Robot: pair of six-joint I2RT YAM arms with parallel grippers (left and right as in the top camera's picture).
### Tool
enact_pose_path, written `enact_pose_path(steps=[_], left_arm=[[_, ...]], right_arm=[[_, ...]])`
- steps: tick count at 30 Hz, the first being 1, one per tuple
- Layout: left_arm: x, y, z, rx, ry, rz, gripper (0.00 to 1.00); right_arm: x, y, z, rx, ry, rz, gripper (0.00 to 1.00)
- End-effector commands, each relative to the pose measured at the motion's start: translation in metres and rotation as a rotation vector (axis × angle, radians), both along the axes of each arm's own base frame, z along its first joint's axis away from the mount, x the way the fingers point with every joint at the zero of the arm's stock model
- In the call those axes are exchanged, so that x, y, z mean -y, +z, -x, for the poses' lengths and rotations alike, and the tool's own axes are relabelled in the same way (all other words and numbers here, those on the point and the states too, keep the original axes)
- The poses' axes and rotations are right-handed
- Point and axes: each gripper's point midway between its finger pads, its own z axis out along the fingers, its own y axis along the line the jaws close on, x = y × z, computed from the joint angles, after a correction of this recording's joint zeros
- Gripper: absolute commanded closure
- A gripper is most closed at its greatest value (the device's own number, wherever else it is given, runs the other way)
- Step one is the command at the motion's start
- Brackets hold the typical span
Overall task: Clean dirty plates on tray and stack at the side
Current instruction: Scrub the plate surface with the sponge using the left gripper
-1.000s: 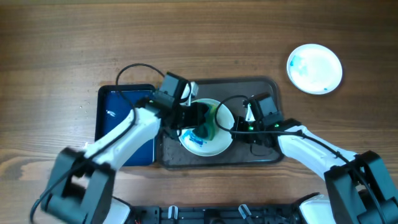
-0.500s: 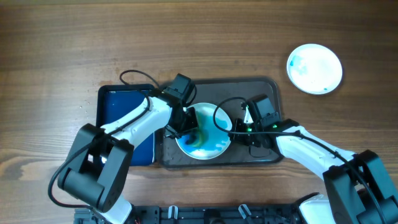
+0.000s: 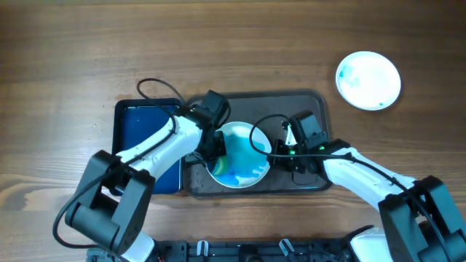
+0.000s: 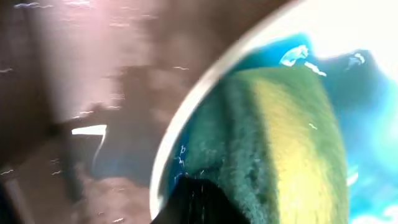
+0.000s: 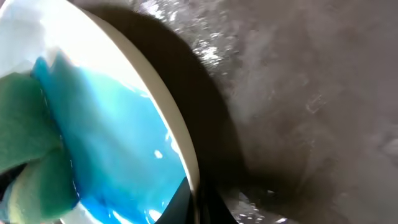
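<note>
A plate (image 3: 244,161) smeared with wet bright blue lies on the dark tray (image 3: 309,98). My left gripper (image 3: 216,151) is shut on a green and yellow sponge (image 4: 286,149) and presses it on the plate's left part, near the rim (image 4: 186,124). My right gripper (image 3: 279,151) is shut on the plate's right rim (image 5: 180,149), with one finger above and one below (image 5: 199,202). The sponge shows at the left edge of the right wrist view (image 5: 28,149). A second plate (image 3: 368,79) with faint blue marks lies on the table at the far right. No third plate is in view.
A deep-blue rectangular tray (image 3: 142,135) lies next to the dark tray on its left, partly under my left arm. The dark tray's wet floor (image 5: 311,106) shows to the right of the plate. Cables loop over both wrists.
My left gripper has dragged the sponge from the plate's middle to its left side. The blue smear has spread over more of the plate. My right gripper has kept its hold on the rim.
</note>
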Motion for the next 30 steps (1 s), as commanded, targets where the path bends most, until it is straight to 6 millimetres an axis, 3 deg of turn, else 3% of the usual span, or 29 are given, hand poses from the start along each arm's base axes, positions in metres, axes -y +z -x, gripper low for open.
enact_pose_path(steps=[1,4,7,10,13,16,23,27,30], left_arm=[[0.051,-0.018,0.061,-0.170,-0.308,0.176,0.96],[0.084,-0.009,0.077,-0.185,-0.399,0.300,0.96],[0.110,-0.001,0.078,-0.167,-0.436,0.418,0.96],[0.130,0.006,0.063,-0.091,-0.448,0.504,0.96],[0.130,0.004,0.041,-0.013,-0.389,0.477,0.96],[0.109,-0.005,0.008,0.077,-0.267,0.359,0.96],[0.012,-0.017,-0.063,0.245,0.035,0.044,0.96],[-0.025,-0.017,-0.079,0.281,0.116,-0.052,0.96],[-0.036,-0.021,-0.064,0.214,0.115,-0.089,0.96]], right_arm=[[0.013,-0.008,-0.003,-0.006,-0.048,0.053,0.95],[0.013,-0.008,-0.003,-0.005,-0.046,0.054,0.95],[0.013,-0.008,-0.002,-0.007,-0.045,0.054,0.96],[0.014,-0.009,0.000,-0.015,-0.045,0.058,0.96],[0.014,-0.010,0.002,-0.023,-0.044,0.062,0.96],[0.015,-0.011,0.004,-0.035,-0.044,0.067,0.95],[0.017,-0.012,0.008,-0.050,-0.043,0.075,0.95],[0.017,-0.012,0.008,-0.052,-0.043,0.075,0.95],[0.017,-0.012,0.008,-0.053,-0.044,0.075,0.96]])
